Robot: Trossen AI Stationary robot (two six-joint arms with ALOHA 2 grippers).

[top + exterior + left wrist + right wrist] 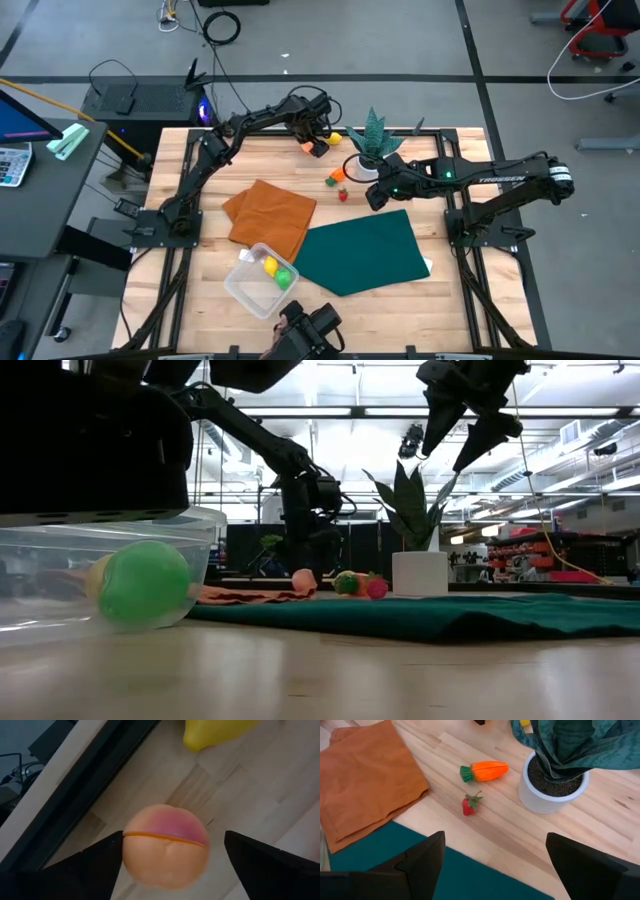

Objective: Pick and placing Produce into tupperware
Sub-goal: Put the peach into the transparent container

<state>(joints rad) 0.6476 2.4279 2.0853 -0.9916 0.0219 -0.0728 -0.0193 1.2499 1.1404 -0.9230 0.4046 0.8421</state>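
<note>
At the table's far edge, the left gripper (170, 857) straddles the peach (165, 851), fingers apart. It looks light, hard and slippery; grip across its widest middle.

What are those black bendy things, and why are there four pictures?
They are two robot arms at a wooden table, each ending in a two-finger gripper. One camera looks down from above, one sits at table height, and one rides on each wrist. The left gripper has its fingers on either side of a toy peach, not squeezing yet. The right gripper hangs open above a toy carrot and strawberry, beside a potted plant. The clear tub already holds a yellow and a green toy. Two cloths lie nearby.
</note>
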